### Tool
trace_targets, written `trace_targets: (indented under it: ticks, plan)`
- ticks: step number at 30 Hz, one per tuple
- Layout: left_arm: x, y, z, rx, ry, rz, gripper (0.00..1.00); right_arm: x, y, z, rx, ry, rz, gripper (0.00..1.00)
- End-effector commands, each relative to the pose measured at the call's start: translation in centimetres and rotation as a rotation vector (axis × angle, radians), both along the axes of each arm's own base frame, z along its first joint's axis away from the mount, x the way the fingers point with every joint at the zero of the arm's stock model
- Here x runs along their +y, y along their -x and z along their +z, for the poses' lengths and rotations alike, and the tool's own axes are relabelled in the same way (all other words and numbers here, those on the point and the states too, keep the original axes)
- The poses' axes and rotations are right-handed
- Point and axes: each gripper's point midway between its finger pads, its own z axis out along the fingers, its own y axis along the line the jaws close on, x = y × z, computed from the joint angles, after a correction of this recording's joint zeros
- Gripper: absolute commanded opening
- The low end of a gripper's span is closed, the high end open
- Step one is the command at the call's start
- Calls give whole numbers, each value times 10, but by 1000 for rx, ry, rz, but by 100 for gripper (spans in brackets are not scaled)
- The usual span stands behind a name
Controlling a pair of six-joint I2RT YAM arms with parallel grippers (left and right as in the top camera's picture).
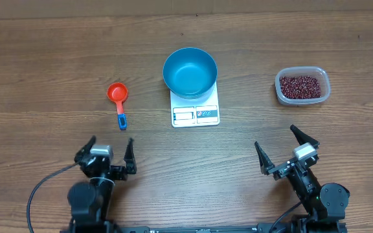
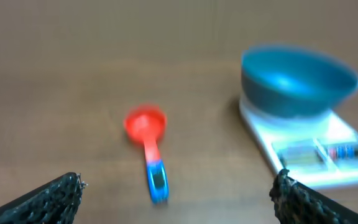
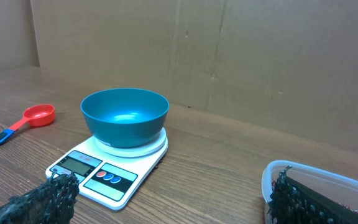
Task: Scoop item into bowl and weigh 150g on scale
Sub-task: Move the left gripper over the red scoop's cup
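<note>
**Not started: bowl empty, both grippers free**

Clock dirs are per overhead view, 12 = far from the robot.

Progress: looks like zero scooping done. The bowl (image 1: 190, 71) is already on the scale (image 1: 195, 114), on its 12 o'clock half, and the inside shows bare blue w/ no beans in it. All the beans (image 1: 299, 85) are in the clear tub (image 1: 302, 69), at abt 3 o'clock of the scale and well apart from it. The red scoop (image 1: 118, 102) lies untouched on the table (image 1: 44, 65), at abt 9 o'clock of the scale.

Left to do, by my read: pick up the scoop, dip it in the tub, tip loads into the bowl, then check the weight vs. target. The display is too small to read.

Grippers: left gripper (image 1: 113, 140) is spread wide w/ nothing between the fingers, sitting at abt 6 o'clock of the scoop. Right gripper (image 1: 274, 136) is likewise spread and empty, at abt 6 o'clock of the tub. Neither touches anything.

Orientation:
- Scoop: long axis runs roughly 12–6, cup at the 12 end, blue handle tip pointing to abt 6, a hair toward 5, i.e. toward the left gripper. Cup faces up.
- Scale: long axis 12–6, display and buttons at the 6 o'clock edge, facing the robot.
- Tub: long axis abt 3–9, open top.
- Bowl: upright, mouth up.
</note>
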Motion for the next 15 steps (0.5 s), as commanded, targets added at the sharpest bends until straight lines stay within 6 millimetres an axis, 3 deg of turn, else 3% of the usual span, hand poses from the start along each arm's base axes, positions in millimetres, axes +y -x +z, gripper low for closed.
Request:
trace_targets:
  ticks: [1, 5, 8, 11, 15]
  plan:
    - [-5, -1, 4, 88, -84, -54, 100, 0, 0, -2, 1, -7, -3, 100]
    - [-4, -17, 26, 203, -192, -102, 100, 0, 0, -2, 1, -7, -3, 100]
    - [-4, -30, 29, 326, -230, -140, 100, 0, 0, -2, 1, -7, -3, 100]
    - [-3, -45, 17, 507, -223, -171, 100, 0, 0, -2, 1, -7, -3, 100]
    - [-2, -63, -14, 768, -189, -202, 100, 0, 0, -2, 1, -7, -3, 100]
